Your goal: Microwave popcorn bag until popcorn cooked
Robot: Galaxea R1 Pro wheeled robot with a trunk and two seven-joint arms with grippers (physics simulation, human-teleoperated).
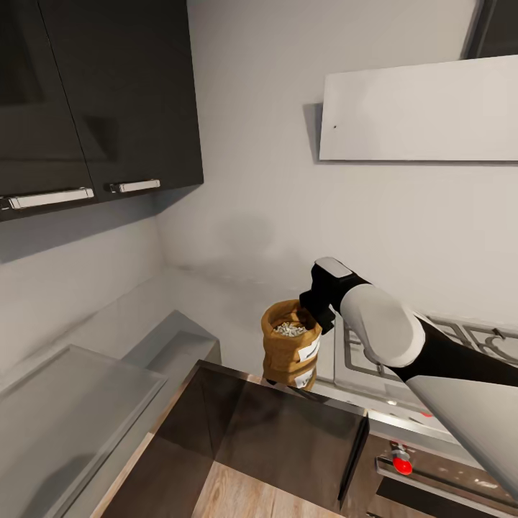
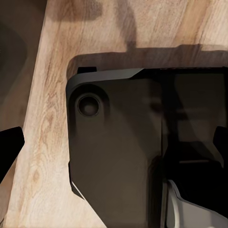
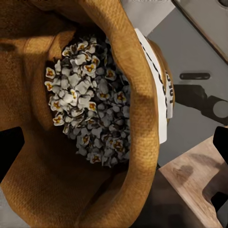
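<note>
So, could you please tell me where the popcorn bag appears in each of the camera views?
Head view: the popcorn bag sits just below the picture's middle, upright and open, at the right gripper.
Left wrist view: the bag is not in it.
Right wrist view: the bag takes up most of the picture, popped kernels showing inside.
Shared landmark: the white label on the bag's side.

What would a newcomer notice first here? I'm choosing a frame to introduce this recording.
The tan popcorn bag stands out, upright in mid-picture by the right gripper next to the gas hob. The right wrist view looks straight into its open top at white popped kernels, with a white label on its side. Dark wall cabinets fill the upper left of the head view.
</note>
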